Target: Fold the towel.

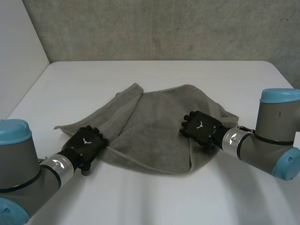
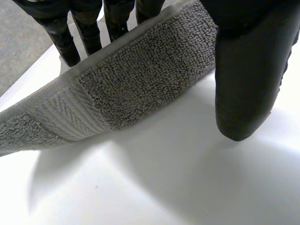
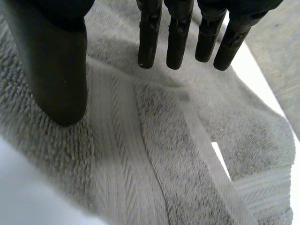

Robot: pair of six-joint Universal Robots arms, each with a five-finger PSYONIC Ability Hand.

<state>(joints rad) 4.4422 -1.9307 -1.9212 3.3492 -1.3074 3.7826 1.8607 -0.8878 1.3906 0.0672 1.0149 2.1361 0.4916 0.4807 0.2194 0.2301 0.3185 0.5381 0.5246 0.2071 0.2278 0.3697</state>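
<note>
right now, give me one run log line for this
left hand: pinching near-left edge of grey terry towel, edge raised | right hand: open over towel's right part | towel: rumpled on white table

The towel (image 1: pixel 154 126) lies on the table (image 1: pixel 140 75), left hand (image 1: pixel 86 147) at its left, right hand (image 1: pixel 201 127) over it.

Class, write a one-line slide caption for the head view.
Left hand holds the left edge of the grey towel; right hand open over its right part.
</note>
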